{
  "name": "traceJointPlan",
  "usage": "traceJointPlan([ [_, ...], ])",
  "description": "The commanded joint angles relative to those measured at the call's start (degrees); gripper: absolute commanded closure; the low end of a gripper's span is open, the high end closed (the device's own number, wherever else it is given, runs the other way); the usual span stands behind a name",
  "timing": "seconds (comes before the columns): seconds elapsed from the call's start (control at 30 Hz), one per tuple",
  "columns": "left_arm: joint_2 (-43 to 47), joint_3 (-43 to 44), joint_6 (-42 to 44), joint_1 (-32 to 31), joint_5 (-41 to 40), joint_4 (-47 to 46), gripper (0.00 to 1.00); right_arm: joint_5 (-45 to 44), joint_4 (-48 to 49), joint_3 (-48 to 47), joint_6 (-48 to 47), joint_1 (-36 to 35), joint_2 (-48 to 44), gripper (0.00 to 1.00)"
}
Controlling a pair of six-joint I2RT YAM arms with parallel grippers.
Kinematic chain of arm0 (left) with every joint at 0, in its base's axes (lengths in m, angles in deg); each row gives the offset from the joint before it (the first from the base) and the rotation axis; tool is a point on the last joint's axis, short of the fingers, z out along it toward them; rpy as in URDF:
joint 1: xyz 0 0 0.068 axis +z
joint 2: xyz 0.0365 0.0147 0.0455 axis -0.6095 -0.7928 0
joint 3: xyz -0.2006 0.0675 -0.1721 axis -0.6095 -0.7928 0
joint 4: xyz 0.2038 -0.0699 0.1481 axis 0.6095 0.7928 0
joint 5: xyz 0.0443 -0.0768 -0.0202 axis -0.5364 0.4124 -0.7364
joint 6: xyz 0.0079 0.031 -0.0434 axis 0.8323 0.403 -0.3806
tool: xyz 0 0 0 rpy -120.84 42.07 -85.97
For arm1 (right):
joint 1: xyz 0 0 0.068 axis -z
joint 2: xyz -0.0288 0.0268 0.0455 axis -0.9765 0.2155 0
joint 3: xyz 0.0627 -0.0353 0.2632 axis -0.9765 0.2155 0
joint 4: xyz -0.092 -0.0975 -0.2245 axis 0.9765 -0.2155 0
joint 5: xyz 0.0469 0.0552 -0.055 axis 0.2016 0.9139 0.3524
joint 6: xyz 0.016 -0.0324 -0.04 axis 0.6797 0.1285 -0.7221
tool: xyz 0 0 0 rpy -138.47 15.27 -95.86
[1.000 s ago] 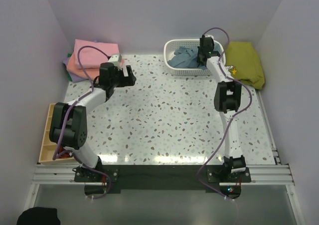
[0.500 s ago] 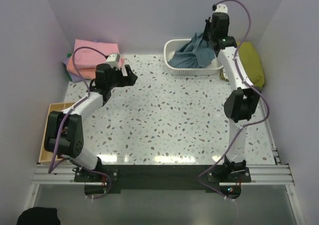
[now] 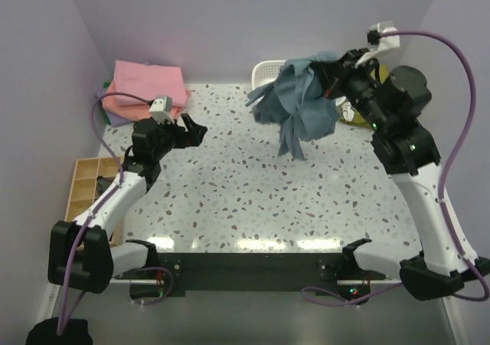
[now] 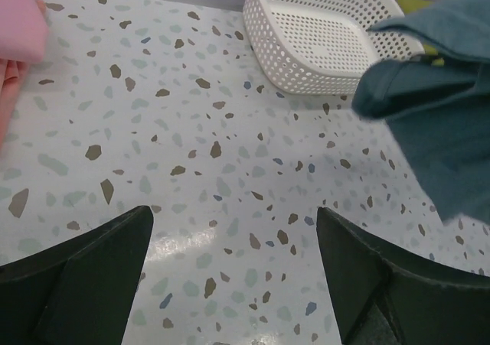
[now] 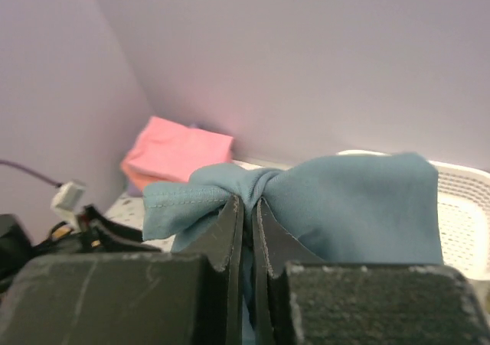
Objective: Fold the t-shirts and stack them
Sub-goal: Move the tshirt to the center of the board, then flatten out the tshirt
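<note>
Blue-grey t-shirt (image 3: 300,108) hangs bunched in the air just in front of the white basket (image 3: 265,72). Right gripper (image 5: 246,207) is at the shirt's top, jaws pinched tight on a fold of the cloth. Left gripper (image 4: 233,222) is well left of the basket, low over the terrazzo table (image 3: 230,192), jaws spread wide and holding nothing.

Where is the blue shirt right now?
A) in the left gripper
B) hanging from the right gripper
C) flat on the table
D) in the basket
B: the right gripper is shut on the blue shirt, which hangs bunched from it; the left gripper is open and empty.
</note>
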Motion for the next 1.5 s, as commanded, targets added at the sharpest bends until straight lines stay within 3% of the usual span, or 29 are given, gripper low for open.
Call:
traceJointPlan([
  [0.0, 6.28, -4.21, -3.72, -1.75, -0.55, -4.01, 0.07, 15.19, 0.86, 10.62, 6.66, 0.44, -9.81, 1.0],
  [0.1, 8.05, -4.05, -3.37, -2.72, -1.43, -2.08, 0.07, 20.39, -1.17, 18.44, 8.51, 0.35, -16.76, 1.0],
  [0.13, 8.31, -3.87, -2.94, -3.25, -1.34, -1.3, 0.07, 25.89, -1.08, 20.55, 8.52, 0.43, -20.17, 1.0],
  [0.23, 8.4, -3.43, -1.79, -5.09, -0.56, -0.41, 0.06, 27.35, -1.53, 28.98, 10.79, 0.35, -25.28, 1.0],
  [0.33, 8.14, -4.4, -2.14, -6.94, 1.02, -1.37, 0.03, 18.08, -3.0, 37.78, 10.37, 0.43, -29.95, 1.0],
  [0.37, 7.96, -5.01, -2.23, -7.38, 2.42, -1.9, 0.02, 7.59, -4.67, 39.97, 9.23, 0.35, -29.0, 0.99],
  [0.4, 7.88, -6.49, -2.32, -8.43, 2.61, -2.86, 0.02, 2.44, -8.95, 40.51, 8.7, 0.43, -27.69, 0.86],
  [0.47, 7.96, -8.52, -3.37, -9.22, 2.96, -5.14, 0.02, -8.96, -11.18, 41.75, 8.78, 0.43, -23.21, 0.8],
  [0.53, 7.35, -11.34, -4.25, -10.28, 3.23, -8.05, 0.01, -13.76, -14.26, 40.44, 11.31, 0.44, -15.65, 0.63],
  [0.57, 7.17, -11.95, -4.16, -10.63, 3.14, -8.32, 0.01, -17.78, -14.96, 39.91, 12.11, 0.44, -13.89, 0.62],
  [0.63, 6.47, -13.27, -3.9, -11.42, 3.23, -8.76, 0.01, -20.01, -15.5, 40.25, 14.48, 0.35, -11.76, 0.57],
  [0.7, 6.47, -14.59, -4.33, -12.3, 3.58, -9.2, 0.01, -20.29, -14.63, 41.04, 14.49, 0.43, -13.94, 0.46],
  [0.8, 6.47, -15.82, -4.69, -14.14, 3.93, -10.51, 0.01, -18.63, -12.43, 43.5, 14.5, 0.44, -17.82, 0.2],
  [0.87, 5.68, -16.09, -4.86, -15.55, 3.85, -10.69, 0.01, -14.68, -11.02, 44.47, 12.13, 0.35, -20.37, 0.2],
  [0.9, 4.55, -16.35, -5.3, -17.12, 3.49, -11.39, 0.01, -8.57, -10.41, 44.47, 11.42, 0.35, -20.64, 0.19],
  [1.03, -1.51, -17.06, -7.76, -20.03, 1.47, -14.12, 0.01, 6.12, -8.99, 42.55, 10.01, 0.35, -14.61, 0.19],
  [1.2, -12.93, -12.93, -8.21, -25.13, -0.2, -15.17, 0.01, 4.68, -9.69, 42.54, 9.31, 0.26, -7.82, 0.15],
  [1.47, -24.64, -7.57, -9.61, -32.24, -0.9, -18.24, 0.0, -5.5, -11.89, 43.51, 7.55, 0.26, 0.71, 0.08],
])
